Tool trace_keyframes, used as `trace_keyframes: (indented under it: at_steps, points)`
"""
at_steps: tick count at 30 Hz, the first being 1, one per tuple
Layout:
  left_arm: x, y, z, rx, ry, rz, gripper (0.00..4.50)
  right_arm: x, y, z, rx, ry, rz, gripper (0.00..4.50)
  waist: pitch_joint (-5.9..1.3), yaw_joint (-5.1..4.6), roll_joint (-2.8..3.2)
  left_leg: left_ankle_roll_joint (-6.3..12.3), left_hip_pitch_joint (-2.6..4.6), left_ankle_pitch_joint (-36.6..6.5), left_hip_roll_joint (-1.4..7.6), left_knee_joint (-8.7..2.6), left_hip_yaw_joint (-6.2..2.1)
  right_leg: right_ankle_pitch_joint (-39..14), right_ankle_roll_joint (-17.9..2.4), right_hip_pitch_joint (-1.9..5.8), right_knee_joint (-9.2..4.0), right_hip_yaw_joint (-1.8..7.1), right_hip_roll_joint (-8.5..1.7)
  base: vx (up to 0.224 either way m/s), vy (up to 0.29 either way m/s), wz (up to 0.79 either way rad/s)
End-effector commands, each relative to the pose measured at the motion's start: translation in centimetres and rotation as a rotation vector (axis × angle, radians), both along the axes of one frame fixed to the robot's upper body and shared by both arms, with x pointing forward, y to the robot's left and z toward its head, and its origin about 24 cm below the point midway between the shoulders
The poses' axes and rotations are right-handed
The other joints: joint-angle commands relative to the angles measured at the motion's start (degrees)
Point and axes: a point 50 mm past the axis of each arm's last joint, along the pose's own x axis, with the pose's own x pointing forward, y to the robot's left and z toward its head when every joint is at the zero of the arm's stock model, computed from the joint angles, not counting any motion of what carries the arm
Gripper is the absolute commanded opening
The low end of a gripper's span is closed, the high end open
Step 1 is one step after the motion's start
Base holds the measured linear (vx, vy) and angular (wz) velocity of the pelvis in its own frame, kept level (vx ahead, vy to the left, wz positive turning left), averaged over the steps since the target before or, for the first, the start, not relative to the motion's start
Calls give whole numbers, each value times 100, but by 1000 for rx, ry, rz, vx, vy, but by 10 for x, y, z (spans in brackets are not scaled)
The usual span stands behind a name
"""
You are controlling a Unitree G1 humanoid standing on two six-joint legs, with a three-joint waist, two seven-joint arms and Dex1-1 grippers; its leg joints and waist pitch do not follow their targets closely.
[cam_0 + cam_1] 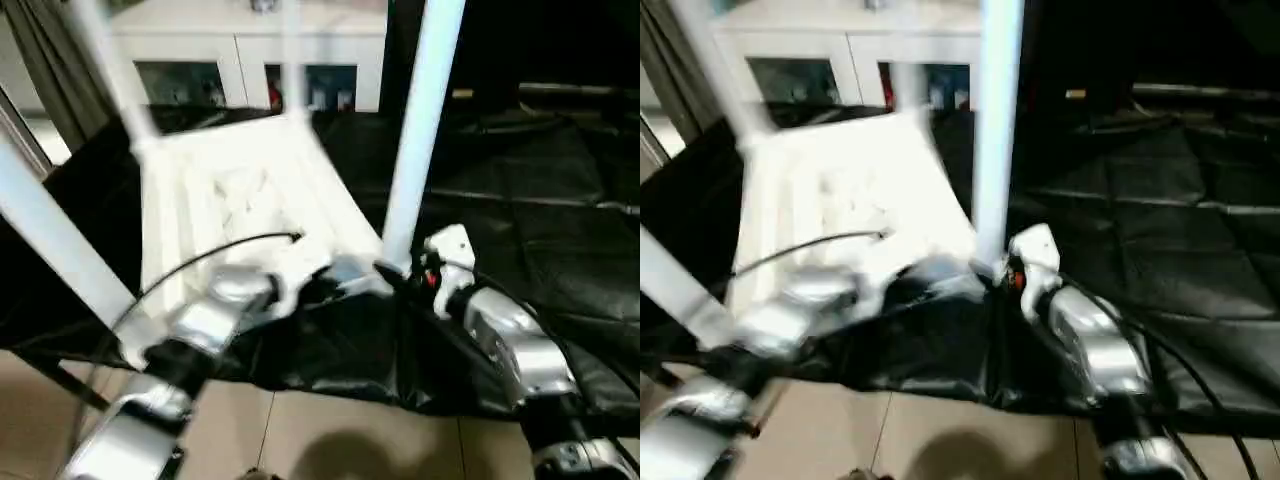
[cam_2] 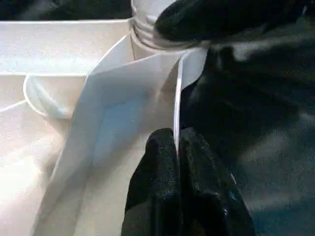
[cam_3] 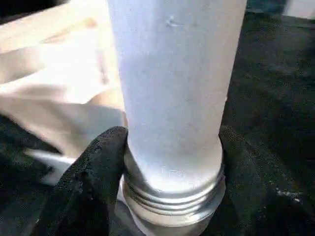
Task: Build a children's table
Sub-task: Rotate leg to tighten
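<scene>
Here the white plastic square table top (image 1: 250, 200) is lying upside down on a black sheet (image 1: 520, 200). The left gripper (image 2: 177, 147) is pinching its thin rim, fingers together, while the right gripper (image 3: 167, 162) is clamping a white tubular leg (image 1: 420, 130) standing upright in the near corner socket.

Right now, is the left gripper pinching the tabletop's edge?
Yes, the left gripper is shut on the thin rim of the tabletop.
</scene>
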Motion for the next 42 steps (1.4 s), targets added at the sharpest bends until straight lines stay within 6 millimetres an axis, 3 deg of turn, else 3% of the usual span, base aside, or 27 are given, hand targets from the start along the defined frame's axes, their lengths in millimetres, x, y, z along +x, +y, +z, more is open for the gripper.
trace_keyframes:
  at_steps: [1,4,5,9,11,17,18,19,20,27,28,34,35,42]
  points:
    - [16,4,12,-36,-76,185,0,-11,18,-25,-37,99,28,267,-310,-16,-125,-99,167,-2303,78,-453,-134,-2885,-701,100,-625,99,-217,0,0,0]
    - [15,-8,16,-47,-92,149,0,-10,32,-23,-22,86,54,267,-325,-27,-106,-21,129,-2254,84,-479,-146,-2695,-719,123,-619,95,-228,0,0,0]
    - [13,-19,16,-55,-96,97,0,-9,48,-18,33,58,113,323,-347,-21,-80,-3,118,-2189,90,-488,-151,-2502,-749,147,-598,92,-225,0,0,0]
    - [10,-21,15,-64,-91,31,0,-9,52,-13,62,41,176,357,-338,-25,-92,81,104,-2184,99,-503,-138,-2223,-875,154,-596,98,-227,0,0,0]
    - [5,-11,12,-62,-74,-24,0,-10,42,-8,31,20,249,373,-347,-19,-102,101,105,-2194,94,-496,-135,-2281,-878,167,-605,97,-241,0,0,0]
    - [-10,12,6,-61,-16,-188,0,-12,10,7,25,6,381,373,-372,13,-107,331,64,-1778,127,-467,-109,-1779,-1088,208,-548,108,-248,0,0,0]
    - [-15,21,4,-59,8,-239,0,-15,0,11,17,15,437,373,-372,7,-180,343,72,-1713,134,-458,-90,-1724,-1139,204,-544,110,-234,0,0,0]
    - [-17,23,4,-66,16,-260,0,-16,-2,12,8,13,460,373,-393,39,-133,382,58,-1536,147,-450,-96,-1541,-1213,227,-496,112,-255,0,0,0]
    - [-20,26,5,-81,33,-288,0,-18,-6,14,-6,13,492,373,-390,39,-122,409,55,-1477,151,-443,-86,-1471,-1232,212,-493,113,-250,0,0,0]
    - [-29,44,10,-96,91,-400,0,-24,-17,20,-36,29,632,373,-438,167,-96,617,57,-896,167,-368,-52,-431,-1564,206,-345,106,-211,0,0,0]
    - [-29,46,10,-92,91,-402,0,-24,-17,20,-37,32,641,373,-442,177,-134,644,68,-906,165,-362,-43,-435,-1581,205,-339,105,-207,0,0,0]
    - [-28,54,14,-82,100,-413,0,-26,-15,20,-36,43,690,359,-407,181,-126,454,85,-1219,180,-399,-43,-1024,-1464,186,-401,120,-231,0,0,0]
    - [-27,54,14,-80,93,-408,0,-26,-14,20,-34,48,693,337,-408,182,-126,438,90,-1225,183,-400,-44,-1030,-1459,183,-401,121,-231,0,0,0]
    - [-18,55,12,-49,53,-301,0,-26,-9,11,-28,59,628,292,-413,185,-133,415,74,-1130,171,-392,-45,-978,-1422,184,-392,126,-228,0,0,0]
